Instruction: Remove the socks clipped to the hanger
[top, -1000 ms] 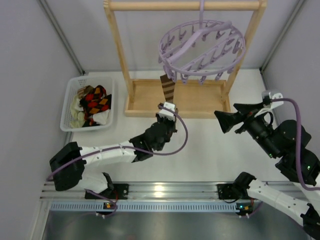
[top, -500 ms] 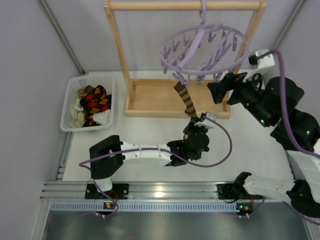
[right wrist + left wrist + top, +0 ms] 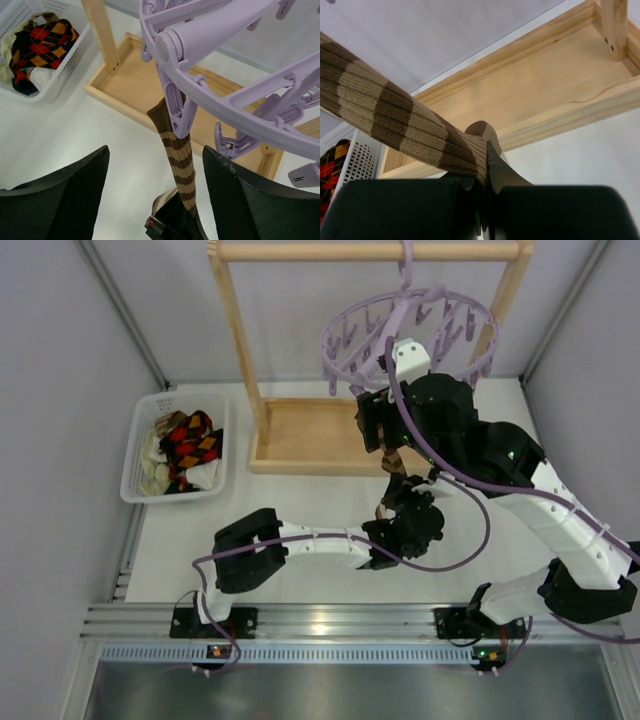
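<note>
Several socks (image 3: 190, 445) lay in the white basket (image 3: 135, 455) at nine o'clock on the counter (image 3: 250, 502). One striped sock (image 3: 181, 165) alone hung clipped to the hanger (image 3: 225, 25) at one o'clock. The left gripper (image 3: 485, 165) had its fingers clamped on the sock's lower end. The right gripper (image 3: 156, 150) had its fingers wide apart and empty, flanking the clip (image 3: 177, 112).

Light wooden rack (image 3: 300, 435) upright at rear of white table (image 3: 200, 520), tray base flat; white perforated basket (image 3: 133, 455) left of it, apart.

Brown striped sock (image 3: 179, 157) — stretched taut — clipped under the lavender hanger (image 3: 215, 30)
</note>
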